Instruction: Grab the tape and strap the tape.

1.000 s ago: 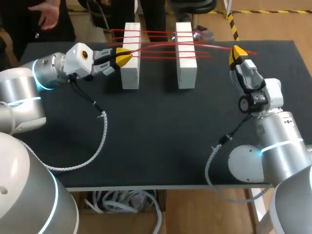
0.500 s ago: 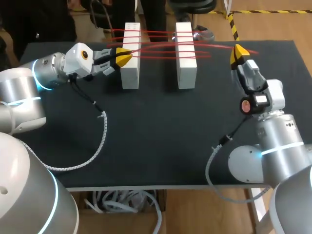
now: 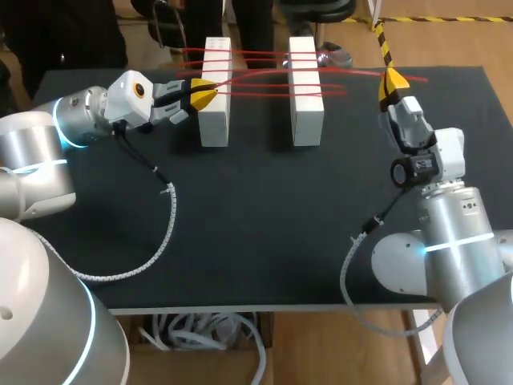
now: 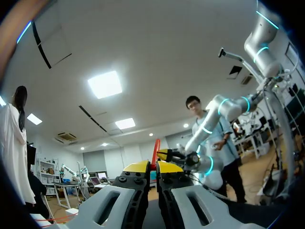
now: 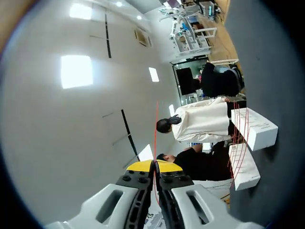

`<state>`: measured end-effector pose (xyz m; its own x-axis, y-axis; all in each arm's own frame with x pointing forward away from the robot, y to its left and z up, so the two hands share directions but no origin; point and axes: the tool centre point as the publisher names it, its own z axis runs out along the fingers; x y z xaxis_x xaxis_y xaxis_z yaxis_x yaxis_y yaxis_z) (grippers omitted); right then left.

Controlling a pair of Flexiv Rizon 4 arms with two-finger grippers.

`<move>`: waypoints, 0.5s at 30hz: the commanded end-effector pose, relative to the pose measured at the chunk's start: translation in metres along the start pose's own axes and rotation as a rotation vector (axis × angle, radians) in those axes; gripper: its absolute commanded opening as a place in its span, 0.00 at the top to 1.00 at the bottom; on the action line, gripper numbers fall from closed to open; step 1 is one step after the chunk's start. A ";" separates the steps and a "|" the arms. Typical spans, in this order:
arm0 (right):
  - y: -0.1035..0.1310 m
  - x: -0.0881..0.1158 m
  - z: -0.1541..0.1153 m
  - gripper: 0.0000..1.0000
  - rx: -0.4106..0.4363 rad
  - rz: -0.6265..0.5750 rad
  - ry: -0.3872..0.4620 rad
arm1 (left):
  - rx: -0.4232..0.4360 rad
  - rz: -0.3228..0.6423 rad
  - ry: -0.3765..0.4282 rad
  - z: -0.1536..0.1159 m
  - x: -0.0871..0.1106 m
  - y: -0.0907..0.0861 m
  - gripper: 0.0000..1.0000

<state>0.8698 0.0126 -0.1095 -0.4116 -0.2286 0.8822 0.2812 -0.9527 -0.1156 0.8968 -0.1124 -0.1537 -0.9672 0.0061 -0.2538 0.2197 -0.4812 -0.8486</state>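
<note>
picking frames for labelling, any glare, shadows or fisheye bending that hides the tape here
Head view: even light, no glare on the black table; red tape thin but clear against the white blocks. Left wrist view: fisheye bending, bright patches overhead; tape a short stub at the left gripper. Right wrist view: same bending; tape a hairline ahead of the right gripper.

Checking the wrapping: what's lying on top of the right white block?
Several strands of red tape cross the top of the right white block. Its underside is hidden, so tape beneath cannot be told.
</note>
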 end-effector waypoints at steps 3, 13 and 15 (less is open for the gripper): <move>-0.001 -0.022 -0.005 1.00 0.006 -0.079 0.217 | 0.000 0.000 0.000 0.000 0.000 0.000 1.00; 0.002 -0.046 0.000 1.00 -0.007 -0.217 0.192 | 0.000 0.000 0.000 0.000 0.000 0.000 1.00; 0.002 -0.047 0.000 1.00 -0.002 -0.221 0.193 | 0.000 0.000 0.000 0.000 0.000 0.000 1.00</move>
<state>0.8884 0.0154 -0.1283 -0.4182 -0.0007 0.9083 0.1862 -0.9788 0.0850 0.8968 -0.1124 -0.1537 -0.9672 0.0060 -0.2538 0.2197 -0.4813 -0.8486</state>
